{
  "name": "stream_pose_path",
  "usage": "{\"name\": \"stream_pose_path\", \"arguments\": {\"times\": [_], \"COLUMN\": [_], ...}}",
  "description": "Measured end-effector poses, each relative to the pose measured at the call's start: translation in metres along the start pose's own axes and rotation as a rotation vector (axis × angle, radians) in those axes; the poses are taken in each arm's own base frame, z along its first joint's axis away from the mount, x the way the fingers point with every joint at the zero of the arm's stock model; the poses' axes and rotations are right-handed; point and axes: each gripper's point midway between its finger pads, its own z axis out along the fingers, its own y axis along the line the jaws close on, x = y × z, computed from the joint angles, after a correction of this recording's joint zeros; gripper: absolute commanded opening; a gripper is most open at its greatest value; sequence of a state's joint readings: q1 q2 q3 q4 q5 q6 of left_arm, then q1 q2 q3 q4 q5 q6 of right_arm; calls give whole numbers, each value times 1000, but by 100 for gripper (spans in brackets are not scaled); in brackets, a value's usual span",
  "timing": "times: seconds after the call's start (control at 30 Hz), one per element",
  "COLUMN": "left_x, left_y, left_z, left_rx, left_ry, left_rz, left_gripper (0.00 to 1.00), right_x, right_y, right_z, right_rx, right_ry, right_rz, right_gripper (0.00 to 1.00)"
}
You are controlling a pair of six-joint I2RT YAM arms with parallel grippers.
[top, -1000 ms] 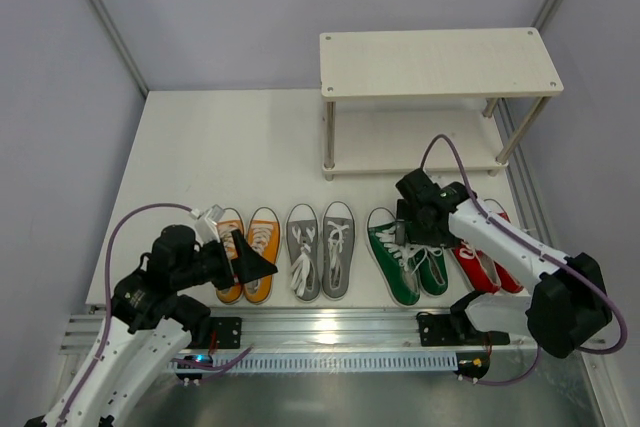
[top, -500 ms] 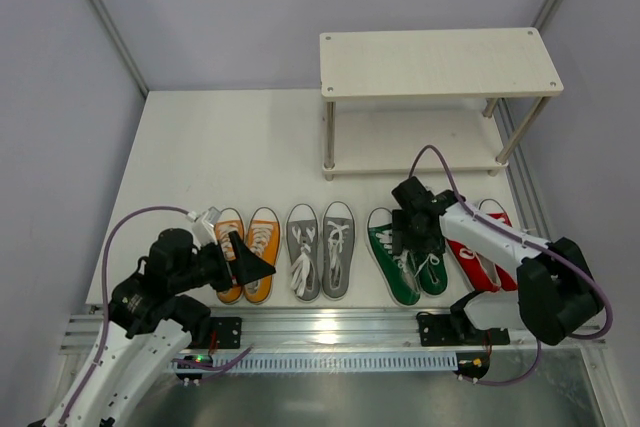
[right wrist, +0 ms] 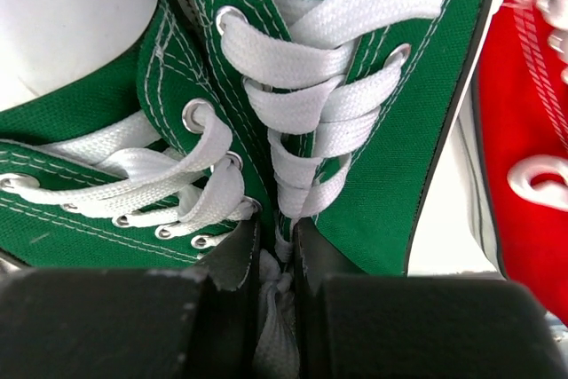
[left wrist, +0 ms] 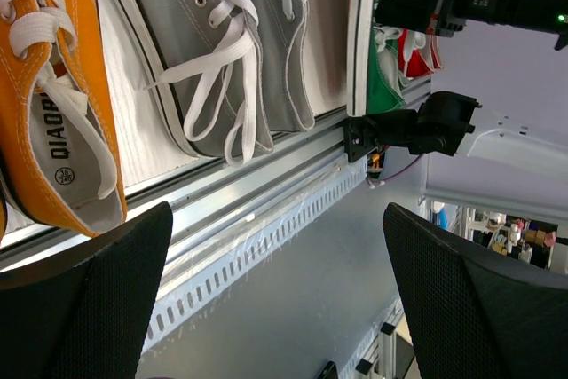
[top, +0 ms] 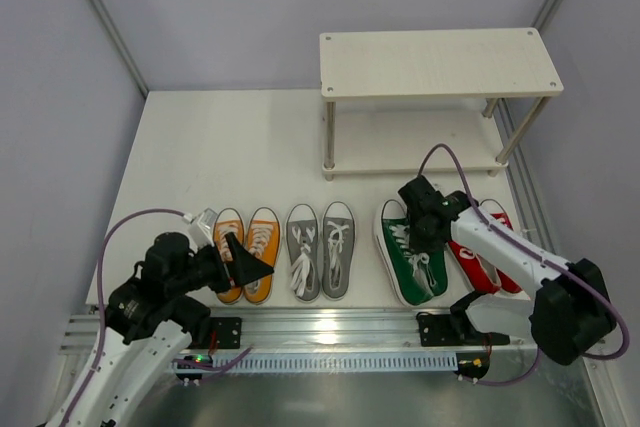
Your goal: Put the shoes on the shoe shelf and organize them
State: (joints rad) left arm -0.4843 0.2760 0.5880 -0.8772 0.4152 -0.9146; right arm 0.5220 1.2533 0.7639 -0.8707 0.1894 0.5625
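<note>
While the right gripper [top: 425,219] is pressed down into the green pair [top: 412,259], its jaws stand clenched, nearly together, grasping the inner canvas edges of both green shoes and a strand of white lace [right wrist: 277,308] caught between them. In the right wrist view the gripper [right wrist: 275,250] has its dark fingers [right wrist: 177,326] flanking that pinch; the laced tongues of the green pair [right wrist: 382,130] spread out ahead of the jaws, one shoe on either side. Just beside the jaws on their right lies the red pair [top: 482,252], touching the green sole edge as far as the wrist view shows [right wrist: 532,113]. The shoe shelf [top: 437,62] stands upright on the table [top: 230,147], well apart and beyond these jaws, away from the arm bases.

The left gripper [top: 250,267] hangs released, jaws spread wide and grasping nothing, over the near edge of the table. Its wrist view places the gripper [left wrist: 277,219] above the metal rail [left wrist: 248,210]. The heel of the orange pair [top: 247,252] sits just ahead of one jaw [left wrist: 53,113], the grey pair [top: 320,247] lies ahead of the gap between the jaws [left wrist: 231,42], and the green pair is farther off on the same side.
</note>
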Motion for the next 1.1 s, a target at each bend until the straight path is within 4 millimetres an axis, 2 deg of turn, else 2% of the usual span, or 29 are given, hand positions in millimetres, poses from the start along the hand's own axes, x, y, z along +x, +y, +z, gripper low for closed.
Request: {"name": "stream_pose_path", "arguments": {"times": [0.1,0.13,0.2,0.37,0.47,0.63,0.7,0.77,0.9,1.0,1.1], "left_x": [0,-1,-1,-2,-2,-4,-7,-11,-20,-26,-32], "left_y": [0,0,0,2,3,1,-3,-9,-20,-28,-36], "left_z": [0,0,1,5,8,10,10,10,9,7,6], "left_rx": [-1,-1,-3,-20,-30,-32,-26,-19,-9,2,12], "left_ry": [-2,-2,0,17,26,32,32,32,29,20,11], "left_rz": [-2,-2,-4,-14,-19,-21,-17,-9,6,30,45], "left_gripper": [98,98,98,98,98,98,97,97,96,95,93], "right_x": [-3,-9,-18,-53,-64,-78,-93,-118,-179,-225,-249], "right_y": [-3,-4,-3,3,3,-15,-24,-27,-29,-29,-42], "right_z": [-23,-40,-60,-129,-168,-235,-267,-295,-349,-362,-344], "right_rx": [-31,-47,-71,-142,-192,-205,-182,-153,-115,-89,-18], "right_ry": [-49,-81,-125,-262,-340,-467,-534,-608,-764,-841,-828], "right_rz": [12,17,26,41,41,30,28,32,86,135,142], "right_gripper": [4,4,4,4,4,4,4,4,4,4,4]}}
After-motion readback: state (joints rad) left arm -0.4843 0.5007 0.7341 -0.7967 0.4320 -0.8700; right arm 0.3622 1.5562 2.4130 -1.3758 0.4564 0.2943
